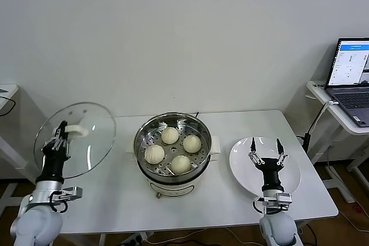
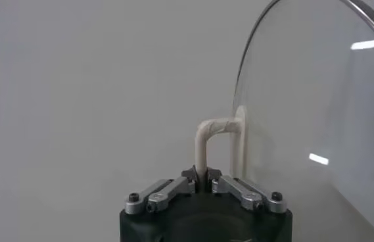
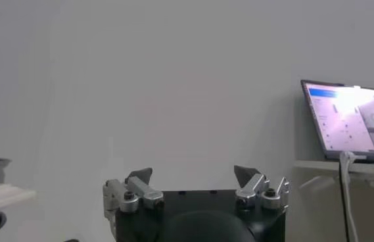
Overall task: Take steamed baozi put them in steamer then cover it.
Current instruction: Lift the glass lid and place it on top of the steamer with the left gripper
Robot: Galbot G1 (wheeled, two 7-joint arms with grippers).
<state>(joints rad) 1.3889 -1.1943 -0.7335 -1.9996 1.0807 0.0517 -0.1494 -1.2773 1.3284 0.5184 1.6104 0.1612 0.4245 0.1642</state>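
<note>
Several cream-white steamed baozi (image 1: 169, 135) lie on the perforated tray inside the shiny steel steamer (image 1: 144, 133) at the table's middle. The cover (image 1: 86, 142), a clear glass lid with a metal rim, hangs upright in the air at the table's left end. My left gripper (image 1: 60, 132) is shut on its cream-white handle (image 2: 206, 135), whose thin bar runs between the fingertips. My right gripper (image 1: 266, 148) stands open and empty, pointing forward, over the white plate (image 1: 291, 171) to the right of the steamer.
The white table (image 1: 115, 200) carries the steamer and the bare plate. A laptop (image 1: 350, 79) sits on a side stand at the far right, with a cable hanging beside it. A plain wall stands behind.
</note>
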